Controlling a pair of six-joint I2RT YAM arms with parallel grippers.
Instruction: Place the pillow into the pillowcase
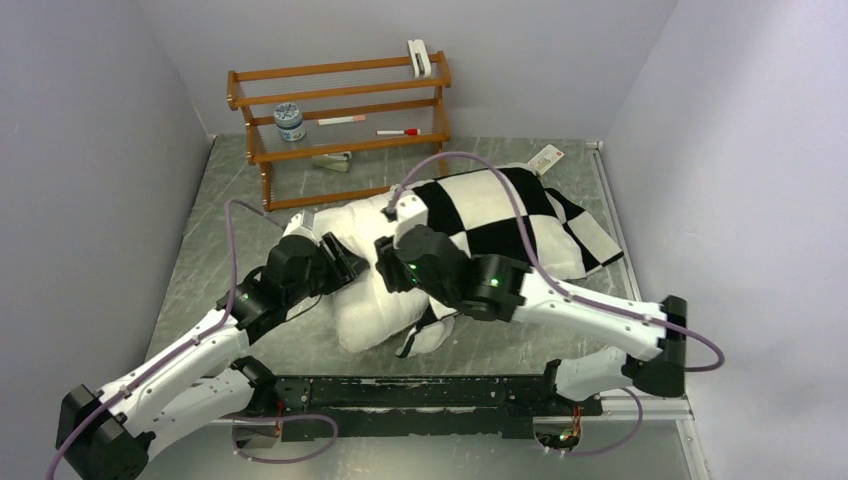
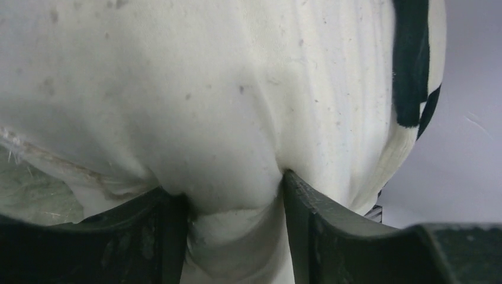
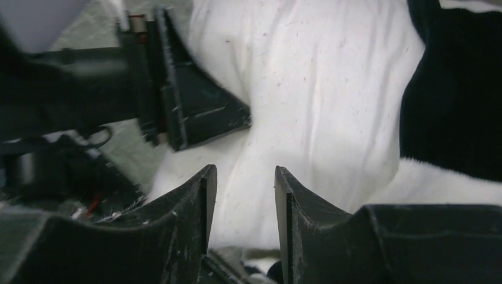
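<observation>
1. White, plump and faintly speckled, the pillow lies with its far end inside the pillowcase. Its rounded near end bulges out of the opening.
2. We see plush black-and-white checkerboard squares draped over it.
3. Our left gripper, just left of the pillowcase's mouth, stands parted, with a soft fold of pillow cloth bulging loose between its fingers.
4. Our right gripper, at that mouth, gapes over bare pillow and holds nothing.

pillow: white woven cloth, matt, lightly speckled
pillowcase: plush black-and-white cloth
shelf rack: varnished wood
table: mottled grey, scuffed
</observation>
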